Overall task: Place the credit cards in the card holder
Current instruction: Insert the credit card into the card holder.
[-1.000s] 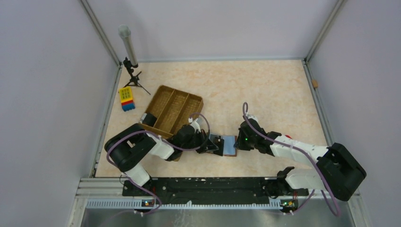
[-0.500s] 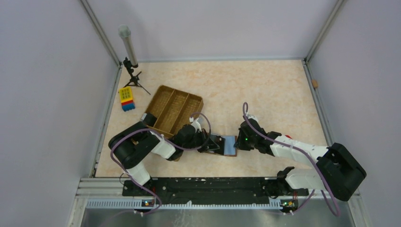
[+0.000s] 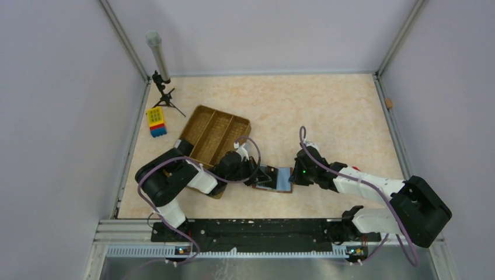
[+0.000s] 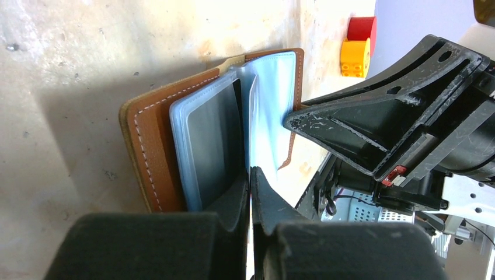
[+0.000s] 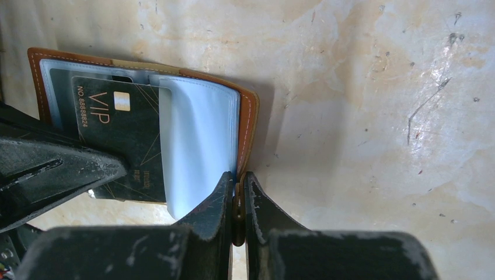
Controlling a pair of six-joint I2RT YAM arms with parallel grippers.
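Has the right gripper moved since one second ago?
No. In the top view the right gripper stays clamped on the card holder's right edge, equally far from the tray.

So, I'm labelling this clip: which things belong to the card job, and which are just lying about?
Job: card holder, VIP credit card, left gripper, right gripper.
Lying about: compartmented tray, yellow-and-blue block, small tripod, red and yellow bricks.

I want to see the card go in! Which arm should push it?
Left, probably. The left fingers are shut right beside the black VIP card on the open card holder. The right fingers pinch the holder's brown edge, so that arm looks busy steadying it.
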